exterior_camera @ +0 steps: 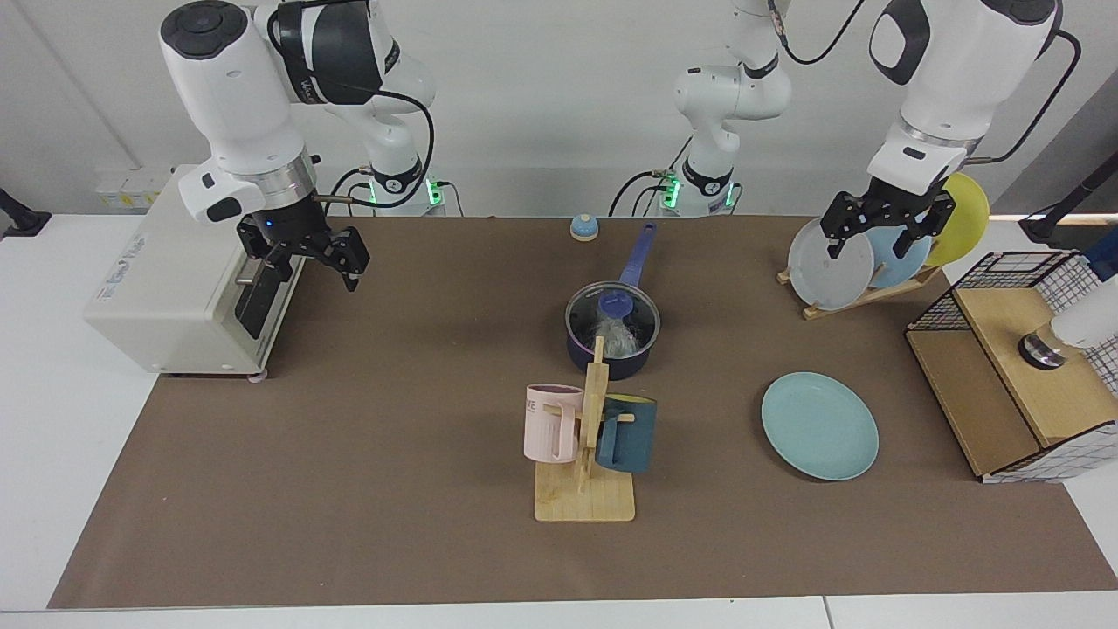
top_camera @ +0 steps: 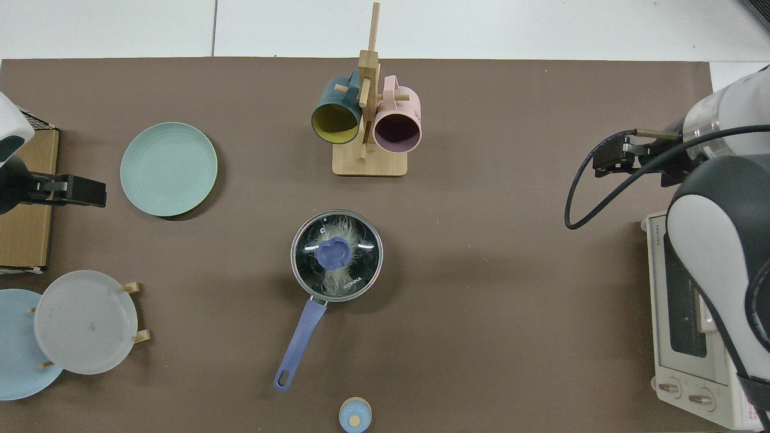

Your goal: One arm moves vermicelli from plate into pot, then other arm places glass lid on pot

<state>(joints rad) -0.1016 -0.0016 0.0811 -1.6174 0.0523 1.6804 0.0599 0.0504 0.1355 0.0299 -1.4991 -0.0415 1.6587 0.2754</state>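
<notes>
Two grippers hang clear of the worktop (exterior_camera: 349,489), both with fingers apart and holding nothing: we find the right gripper (exterior_camera: 316,262) beside the toaster oven (exterior_camera: 188,275), the left gripper (exterior_camera: 884,229) before the upright plates (exterior_camera: 830,262). We see the vermicelli (top_camera: 337,273) inside the pot (exterior_camera: 611,330) under the glass lid (top_camera: 337,255), the teal plate (exterior_camera: 819,425) bare nearby.

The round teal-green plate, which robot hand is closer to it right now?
Left. The left hand hangs above the upright plates, just behind the round teal-green plate. The right hand is across the table at the toaster oven.
</notes>
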